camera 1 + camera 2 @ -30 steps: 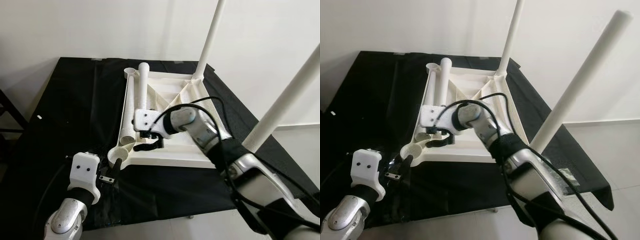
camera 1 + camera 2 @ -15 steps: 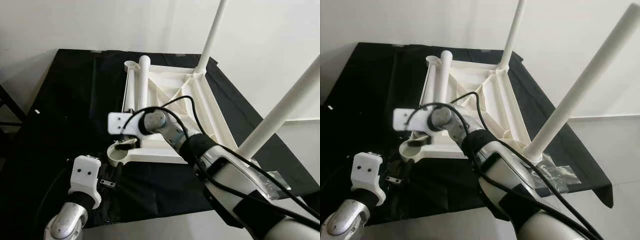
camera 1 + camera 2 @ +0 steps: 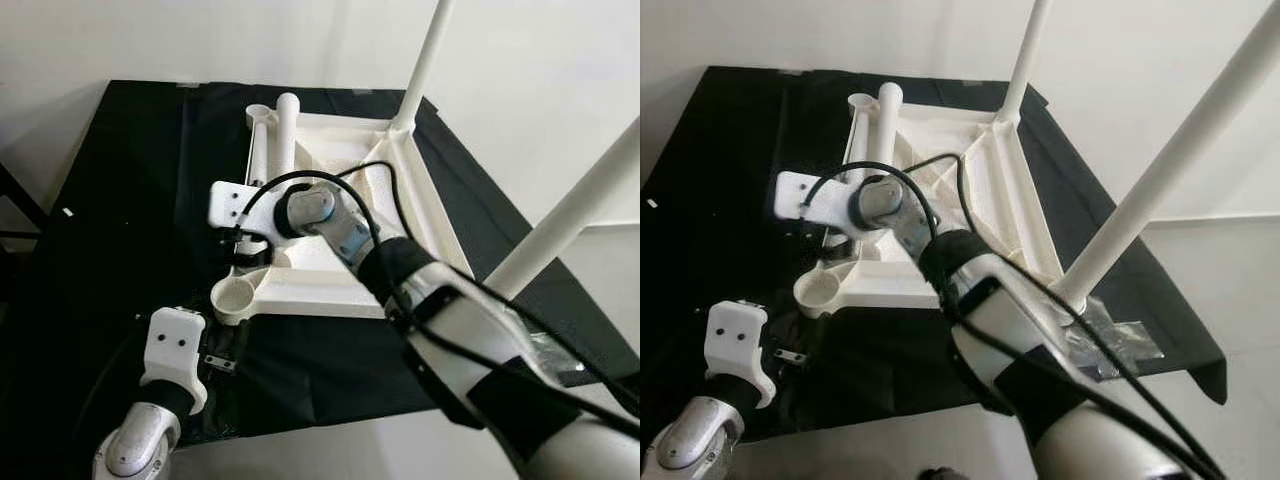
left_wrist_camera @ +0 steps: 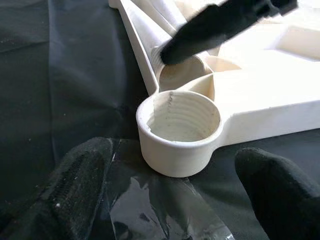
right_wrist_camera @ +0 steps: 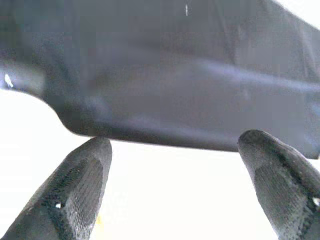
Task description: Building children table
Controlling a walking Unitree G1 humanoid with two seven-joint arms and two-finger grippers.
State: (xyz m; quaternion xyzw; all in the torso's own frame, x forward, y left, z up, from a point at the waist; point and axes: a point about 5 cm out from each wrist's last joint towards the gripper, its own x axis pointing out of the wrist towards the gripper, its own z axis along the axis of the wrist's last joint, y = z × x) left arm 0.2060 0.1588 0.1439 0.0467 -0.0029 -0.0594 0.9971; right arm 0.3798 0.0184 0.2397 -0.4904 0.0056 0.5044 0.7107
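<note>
Over the loose legs [image 3: 282,150], the right pincer [image 3: 238,240] hangs open above the upturned table [image 3: 340,285] on black cloth [image 3: 140,200]. Left pincer [image 4: 165,195], open, straddles the threaded socket [image 4: 180,131]; two legs [image 3: 425,60] stand upright.

The right arm [image 3: 400,280] lay across the upturned table [image 3: 330,290], leaving its threaded socket [image 4: 179,131] unobstructed.

Silver arms, black cuffs; white wrist housings, left gripper [image 3: 222,352] housing with two dark screw holes; black cable looped over right gripper [image 3: 243,248] wrist; ribbed black fingers [image 5: 75,192].
</note>
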